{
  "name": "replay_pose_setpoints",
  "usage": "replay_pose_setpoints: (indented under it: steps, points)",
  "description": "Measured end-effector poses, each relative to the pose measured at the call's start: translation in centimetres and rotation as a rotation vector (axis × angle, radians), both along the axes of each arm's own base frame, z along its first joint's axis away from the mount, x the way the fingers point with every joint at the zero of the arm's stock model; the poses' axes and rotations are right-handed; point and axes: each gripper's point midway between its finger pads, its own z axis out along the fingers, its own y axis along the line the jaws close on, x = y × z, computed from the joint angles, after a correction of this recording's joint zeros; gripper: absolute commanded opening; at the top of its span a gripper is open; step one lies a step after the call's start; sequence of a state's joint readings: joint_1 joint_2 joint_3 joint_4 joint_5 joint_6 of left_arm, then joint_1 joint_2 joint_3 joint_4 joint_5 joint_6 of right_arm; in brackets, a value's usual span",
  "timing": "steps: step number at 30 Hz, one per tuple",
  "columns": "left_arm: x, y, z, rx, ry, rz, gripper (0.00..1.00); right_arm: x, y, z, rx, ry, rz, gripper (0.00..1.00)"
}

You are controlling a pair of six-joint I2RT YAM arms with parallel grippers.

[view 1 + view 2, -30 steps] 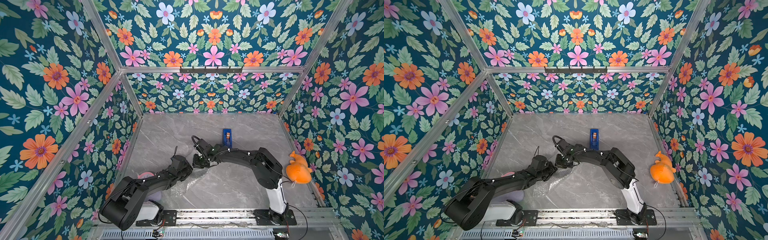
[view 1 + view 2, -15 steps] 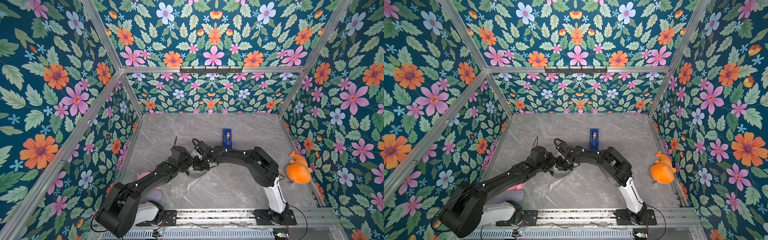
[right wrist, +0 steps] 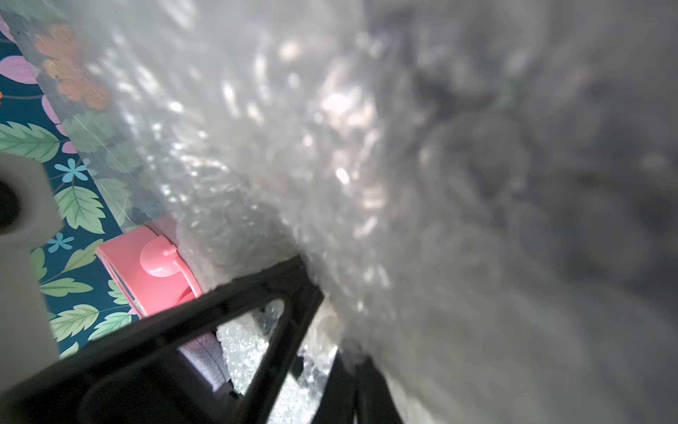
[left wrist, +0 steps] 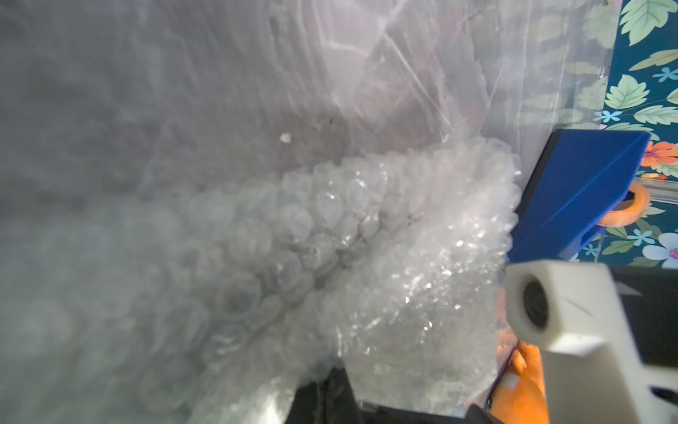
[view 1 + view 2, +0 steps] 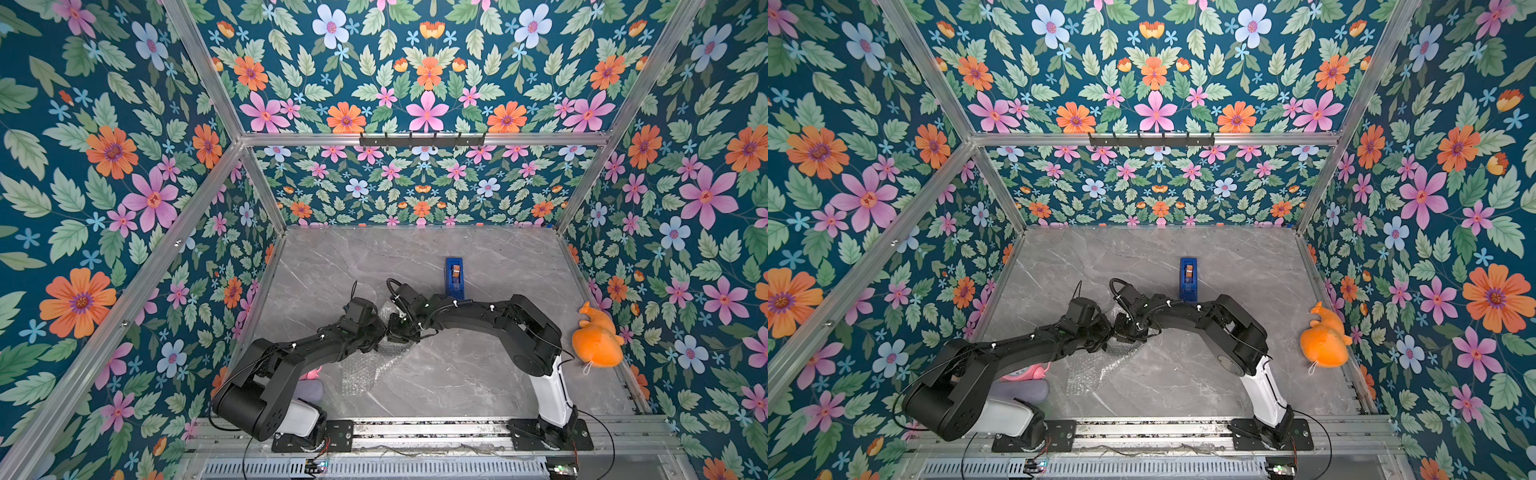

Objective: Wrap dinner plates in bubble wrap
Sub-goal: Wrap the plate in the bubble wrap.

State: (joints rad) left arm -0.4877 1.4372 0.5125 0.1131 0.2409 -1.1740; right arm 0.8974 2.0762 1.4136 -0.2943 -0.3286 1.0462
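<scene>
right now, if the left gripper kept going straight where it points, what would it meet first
The bubble wrap bunched directly ahead of the left gripper; just behind it probably the right gripper, though depth is unclear.

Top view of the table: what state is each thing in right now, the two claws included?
left gripper: shut on the bubble wrap.
right gripper: against the wrap, open or shut unclear.
bubble wrap: crumpled, one end raised between the grippers, the rest trailing on the table.
blue tape dispenser: standing on the table, untouched.
orange plush toy: lying at the table's edge, untouched.
</scene>
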Motion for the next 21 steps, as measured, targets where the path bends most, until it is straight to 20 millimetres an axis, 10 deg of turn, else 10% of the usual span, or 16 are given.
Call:
replay_pose_setpoints:
  steps: [7, 15, 21]
  points:
    - [0.8, 0.5, -0.2, -0.021, -0.014, -0.021, 0.0, -0.6, -0.4, 5.6, 0.018, -0.085, 0.062, 0.43]
    - [0.9, 0.3, 0.1, -0.029, -0.022, -0.038, 0.0, -7.1, -3.0, 1.0, -0.145, 0.066, 0.184, 0.43]
    - [1.1, 0.0, 0.1, -0.029, -0.024, -0.058, 0.08, -6.1, -3.3, -0.3, -0.153, 0.092, 0.161, 0.36]
